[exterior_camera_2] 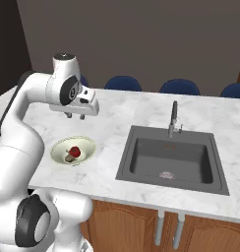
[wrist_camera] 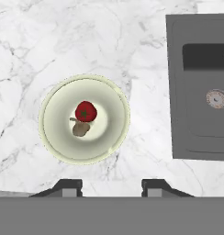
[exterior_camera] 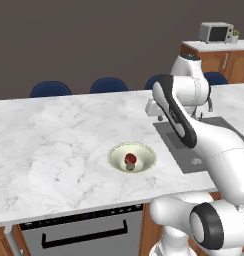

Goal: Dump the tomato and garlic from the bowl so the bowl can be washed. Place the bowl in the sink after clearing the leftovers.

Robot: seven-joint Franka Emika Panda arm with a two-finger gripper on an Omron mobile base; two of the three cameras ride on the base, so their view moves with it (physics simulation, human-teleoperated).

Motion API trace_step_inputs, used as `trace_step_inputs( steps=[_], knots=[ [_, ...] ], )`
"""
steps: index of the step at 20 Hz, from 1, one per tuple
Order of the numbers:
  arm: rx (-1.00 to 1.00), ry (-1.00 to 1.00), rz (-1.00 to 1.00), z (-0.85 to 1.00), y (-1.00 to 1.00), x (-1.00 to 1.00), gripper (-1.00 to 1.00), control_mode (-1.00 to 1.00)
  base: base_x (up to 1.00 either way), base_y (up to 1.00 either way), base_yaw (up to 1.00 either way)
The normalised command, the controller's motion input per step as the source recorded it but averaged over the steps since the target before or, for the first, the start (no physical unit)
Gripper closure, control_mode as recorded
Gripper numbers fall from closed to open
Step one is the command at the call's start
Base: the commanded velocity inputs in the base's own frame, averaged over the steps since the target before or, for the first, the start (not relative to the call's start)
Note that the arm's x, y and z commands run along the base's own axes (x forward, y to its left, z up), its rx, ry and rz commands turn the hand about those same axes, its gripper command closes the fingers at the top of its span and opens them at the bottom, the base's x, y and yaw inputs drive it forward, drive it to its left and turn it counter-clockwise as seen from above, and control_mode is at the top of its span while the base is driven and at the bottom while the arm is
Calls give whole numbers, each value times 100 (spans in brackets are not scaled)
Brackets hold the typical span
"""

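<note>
The cream bowl (exterior_camera: 117, 156) (exterior_camera_2: 88, 145) (wrist_camera: 110, 114) stands upright on the white marble counter, left of the sink (exterior_camera_2: 166, 160) (wrist_camera: 198, 87) (exterior_camera: 180, 146). In its middle lie the red tomato (exterior_camera: 130, 159) (exterior_camera_2: 75, 151) (wrist_camera: 85, 111) and, touching it, the tan garlic (exterior_camera: 130, 167) (exterior_camera_2: 69, 158) (wrist_camera: 80, 129). My gripper (exterior_camera_2: 75, 117) (wrist_camera: 113, 186) (exterior_camera: 159, 118) hangs well above the counter, over the bowl's near right side, pointing straight down. Its fingers are apart with nothing between them.
A gooseneck faucet (exterior_camera_2: 173, 118) rises behind the dark basin. Blue chairs (exterior_camera_2: 123, 82) (exterior_camera: 50, 89) line the counter's far edge. A microwave (exterior_camera: 216, 32) sits on a back counter. A dark oven-like front (exterior_camera: 84, 231) is below the near edge.
</note>
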Motion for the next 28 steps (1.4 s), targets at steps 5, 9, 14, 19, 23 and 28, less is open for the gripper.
trace_step_inputs(
  steps=[5,9,14,19,23,28],
  knots=[
    [2,-1,-7,-15,-21,-25,-100,-100,0,0,0],
    [20,2,-17,-58,-8,-6,-100,-100,0,0,0],
    [23,6,-17,-91,0,0,-100,-100,0,0,0],
    [21,13,-21,-97,-2,33,-100,-100,0,0,0],
    [1,8,-8,-47,0,24,-100,-100,0,0,0],
    [0,13,-3,-29,0,31,-100,-100,0,0,0]
  ],
)
